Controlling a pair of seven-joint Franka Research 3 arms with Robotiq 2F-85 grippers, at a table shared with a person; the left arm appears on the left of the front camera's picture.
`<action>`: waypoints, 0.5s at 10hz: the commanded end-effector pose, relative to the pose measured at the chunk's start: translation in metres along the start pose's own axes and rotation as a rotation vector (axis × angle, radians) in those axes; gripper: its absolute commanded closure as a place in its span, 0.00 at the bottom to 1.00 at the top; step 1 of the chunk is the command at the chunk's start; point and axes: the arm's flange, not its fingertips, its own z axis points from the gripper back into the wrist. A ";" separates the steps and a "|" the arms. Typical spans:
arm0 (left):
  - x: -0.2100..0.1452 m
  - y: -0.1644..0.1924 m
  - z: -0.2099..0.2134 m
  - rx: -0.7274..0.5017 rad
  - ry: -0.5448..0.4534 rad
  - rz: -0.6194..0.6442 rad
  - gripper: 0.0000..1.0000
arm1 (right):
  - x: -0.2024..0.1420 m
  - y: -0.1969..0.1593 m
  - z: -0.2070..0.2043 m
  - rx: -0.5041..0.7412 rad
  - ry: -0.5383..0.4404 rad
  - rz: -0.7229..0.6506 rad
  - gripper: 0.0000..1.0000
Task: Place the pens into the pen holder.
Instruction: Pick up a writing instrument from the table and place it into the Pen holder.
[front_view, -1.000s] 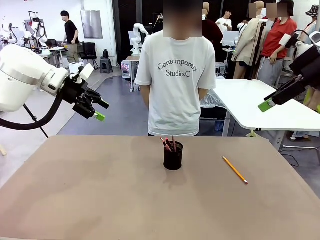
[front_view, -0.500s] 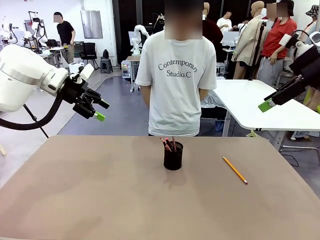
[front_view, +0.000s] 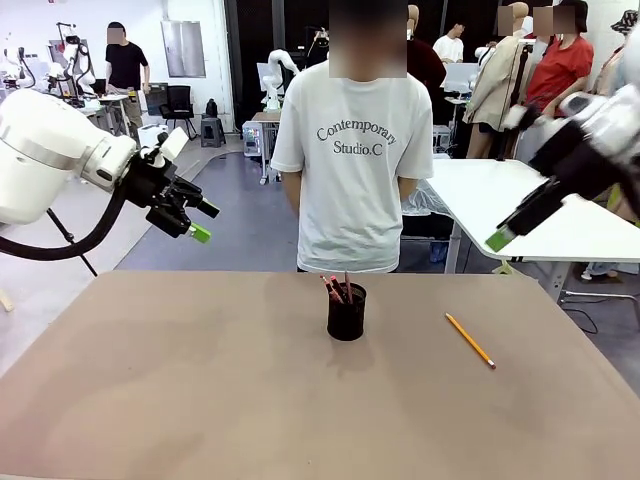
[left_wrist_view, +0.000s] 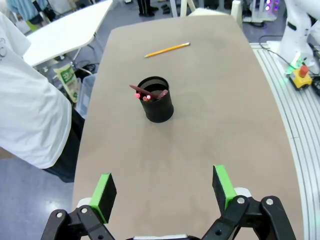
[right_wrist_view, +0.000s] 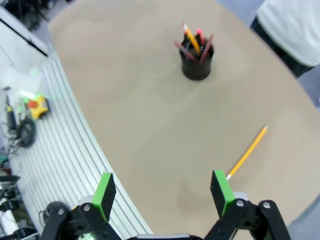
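Observation:
The black mesh pen holder (front_view: 346, 314) stands at the table's middle, with pens (front_view: 335, 289) sticking out of it, some with pink-red ends. A yellow-orange pencil (front_view: 470, 340) lies flat on the table to the holder's right. My left gripper (front_view: 203, 222) hangs open high over the table's far left edge. My right gripper (front_view: 503, 236) is open and blurred, high at the far right. In the left wrist view the open gripper (left_wrist_view: 162, 187) looks down on the holder (left_wrist_view: 157, 99) and the pencil (left_wrist_view: 167, 49). The right gripper (right_wrist_view: 162, 189) is above the pencil (right_wrist_view: 247, 152), the holder (right_wrist_view: 196, 62) farther off.
A person in a white T-shirt (front_view: 352, 150) stands at the table's far edge behind the holder, arms back. The brown tabletop (front_view: 200, 380) is bare around the holder. A white table (front_view: 520, 210) stands behind at the right.
My right arm has swung left and a little lower, and shows blurred. The left arm, the holder and the pencil have not moved.

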 end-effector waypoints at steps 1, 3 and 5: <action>0.003 -0.002 0.003 -0.002 0.012 0.010 0.00 | 0.027 -0.020 -0.018 -0.040 0.170 -0.012 0.00; 0.003 -0.002 0.003 -0.002 0.012 0.010 0.00 | 0.025 -0.024 -0.062 -0.075 0.275 -0.037 0.00; 0.003 -0.002 0.003 -0.002 0.012 0.010 0.00 | 0.012 -0.037 -0.102 -0.162 0.337 -0.079 0.00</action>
